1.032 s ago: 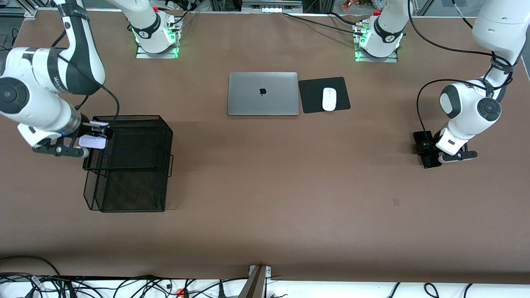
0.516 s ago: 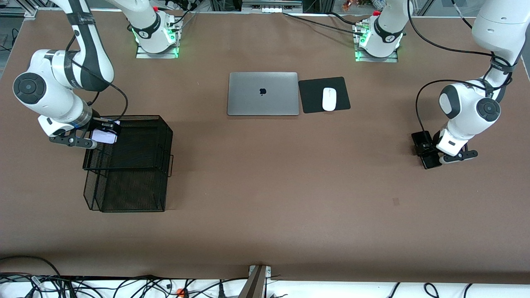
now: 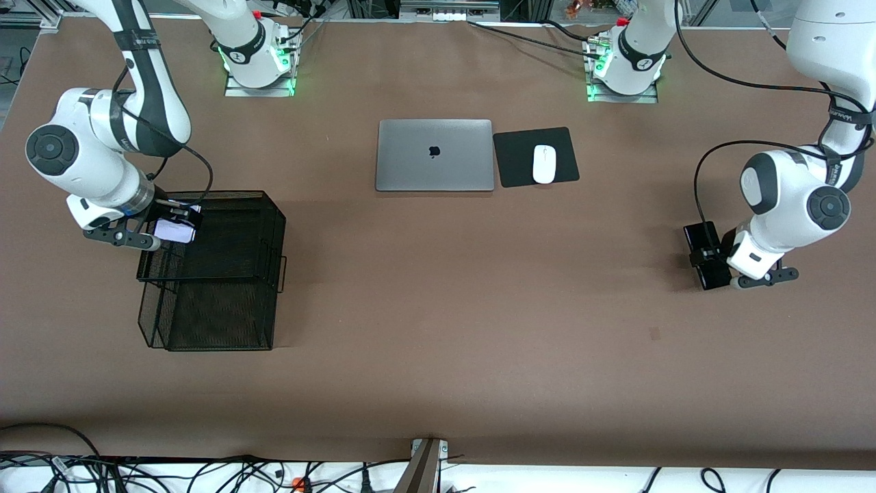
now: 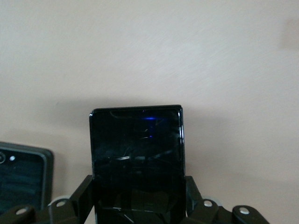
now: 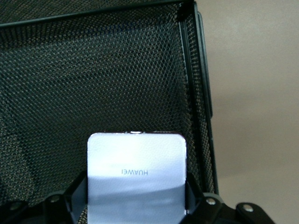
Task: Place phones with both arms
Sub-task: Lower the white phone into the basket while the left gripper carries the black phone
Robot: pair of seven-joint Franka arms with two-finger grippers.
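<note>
Front view: the right gripper (image 3: 179,218) is clamped on a small white-lavender phone (image 3: 172,231) over the top tier of a black mesh tray (image 3: 226,274) at the right arm's end of the table. The left gripper (image 3: 712,257) grips a long black phone (image 3: 706,255) at the left arm's end.

Left wrist view: the black slab (image 4: 137,161) sits between closed fingers (image 4: 194,198), low over the table; a second, small black phone (image 4: 23,175) lies just beside it.

Right wrist view: the pale phone (image 5: 136,179), marked HUAWEI, hangs above the mesh.
</note>
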